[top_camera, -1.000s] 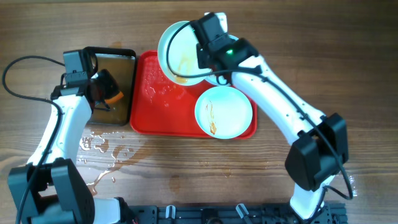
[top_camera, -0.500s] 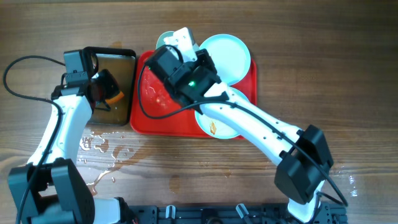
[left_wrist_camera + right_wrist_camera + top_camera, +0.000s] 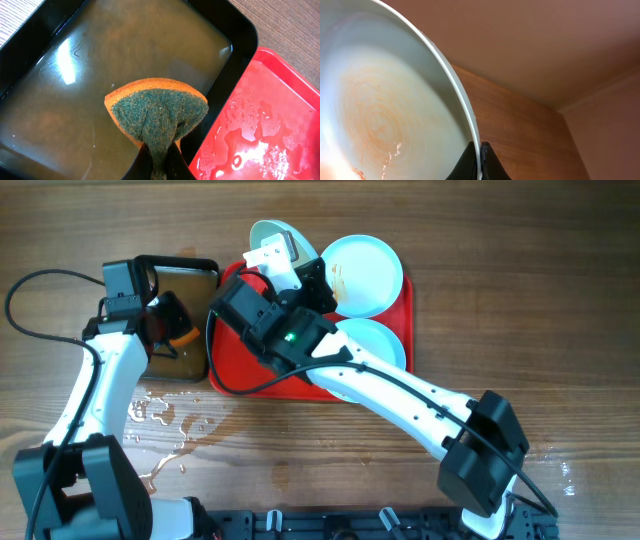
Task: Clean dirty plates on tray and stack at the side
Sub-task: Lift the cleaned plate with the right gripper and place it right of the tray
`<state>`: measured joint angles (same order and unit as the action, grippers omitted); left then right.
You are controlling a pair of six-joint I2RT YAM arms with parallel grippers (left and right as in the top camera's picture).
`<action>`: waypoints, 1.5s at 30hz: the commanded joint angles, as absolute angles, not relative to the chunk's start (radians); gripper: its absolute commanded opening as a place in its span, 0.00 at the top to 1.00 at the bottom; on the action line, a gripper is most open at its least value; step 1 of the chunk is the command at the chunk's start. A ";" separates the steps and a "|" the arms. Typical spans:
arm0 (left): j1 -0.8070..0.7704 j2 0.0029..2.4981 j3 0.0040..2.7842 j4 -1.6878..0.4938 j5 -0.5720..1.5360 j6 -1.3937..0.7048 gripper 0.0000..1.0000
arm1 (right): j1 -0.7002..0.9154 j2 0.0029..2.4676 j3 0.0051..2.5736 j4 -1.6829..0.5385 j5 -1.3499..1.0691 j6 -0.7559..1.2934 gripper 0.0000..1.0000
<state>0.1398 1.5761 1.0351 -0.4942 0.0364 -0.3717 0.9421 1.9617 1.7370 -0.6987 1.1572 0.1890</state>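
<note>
Wooden table (image 3: 560, 300), brown grain, with spilled water (image 3: 160, 415) near the left arm.

Overhead view:
- Red tray (image 3: 408, 320) at centre, with a black pan (image 3: 190, 280) just beside its left edge.
- Back plate (image 3: 365, 275): flat in the tray's far right corner, with a faint orange mark near its left edge.
- Front plate (image 3: 385, 345): flat in the tray's near right part, largely hidden under the right arm.
- Held plate (image 3: 268, 235): tilted up over the tray's far left corner, at the right gripper (image 3: 285, 260).

Right wrist view only:
- Right gripper fingers (image 3: 481, 160) are pinched on the held plate's rim.
- Orange-brown swirls cross its white face.

Left wrist view only:
- Left gripper (image 3: 157, 167), cut off at the bottom edge, is clamped on a sponge (image 3: 157, 112).
- The sponge shows a green scouring face and an orange edge, over brown liquid (image 3: 100, 75) in the pan.
- Droplets lie on the tray.
</note>
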 commanded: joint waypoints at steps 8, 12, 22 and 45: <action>0.142 1.557 1.032 -0.499 0.064 -0.377 0.96 | 0.798 1.881 1.740 -0.773 0.480 0.213 0.96; 0.142 1.557 1.032 -0.500 0.063 -0.377 0.96 | 0.555 1.803 1.740 -0.829 0.102 0.240 0.96; 0.142 1.557 1.032 -0.499 0.063 -0.377 0.96 | -0.107 1.792 1.659 -1.049 -0.210 0.265 0.96; 0.142 1.558 1.032 -0.499 0.064 -0.377 0.96 | -0.422 1.789 1.225 -0.787 -0.390 0.209 0.45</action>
<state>0.1398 1.5761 1.0351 -0.5018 0.0513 -0.3717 -0.4339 1.8099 1.1751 -0.7475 -0.1886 0.3157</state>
